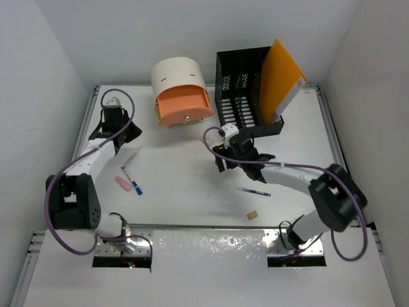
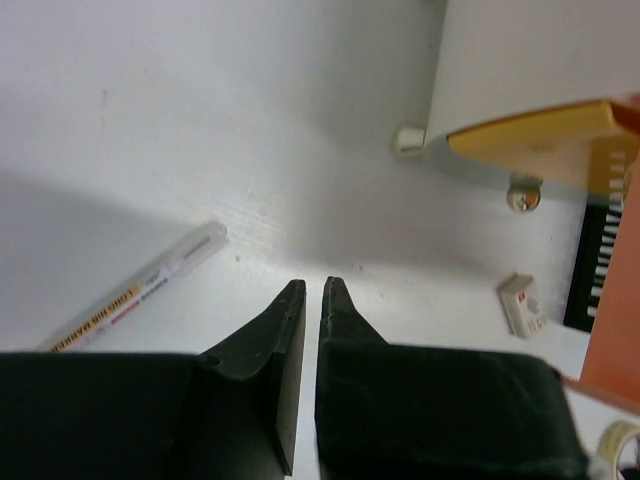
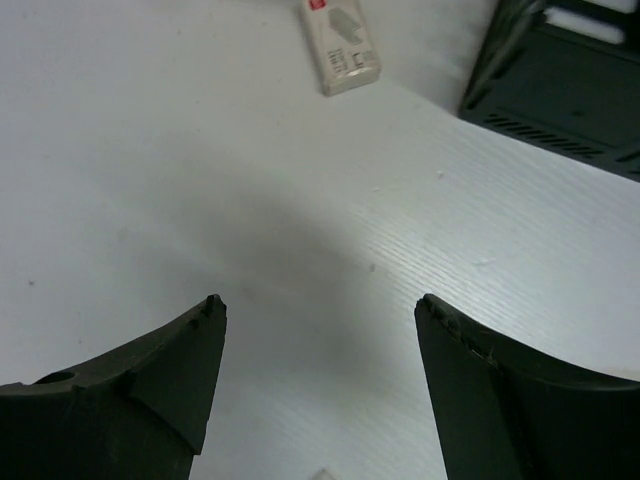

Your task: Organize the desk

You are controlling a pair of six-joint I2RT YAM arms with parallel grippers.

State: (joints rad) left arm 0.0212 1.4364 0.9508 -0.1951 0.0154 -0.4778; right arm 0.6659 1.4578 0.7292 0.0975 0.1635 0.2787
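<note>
Shows the bench (image 1: pixel 185 173) filling the middle of the overhead frame, white and railed, with a foil strip (image 1: pixel 211 252) along its lower edge. Places the left claw (image 2: pixel 310 285) toward the upper left of that frame, clenched to a thin slit and grasping nothing, with bare bench ahead of it and a white pen (image 2: pixel 140 290) lying near, at the lower left of the wrist view. Catches the right claw (image 3: pixel 318 300) at centre, just below a black basket (image 1: pixel 243 96), released wide, nothing in its gap, bare bench beneath. Sets an orange folder (image 1: pixel 281 77) leaning upright in the basket at upper right, and a cream-and-orange bin (image 1: pixel 181 93) beside the basket at top centre. Scatters the rest across the bench: a pink eraser (image 1: pixel 123 184) and a blue-tipped pen (image 1: pixel 132 181) just beside each other at left, a second pen (image 1: pixel 253 191) right of centre, a small tan block (image 1: pixel 253 215) below it near the strip. Picks up a small labelled white box (image 3: pixel 340 45) at the top of the right wrist view, apart from the claw.
</note>
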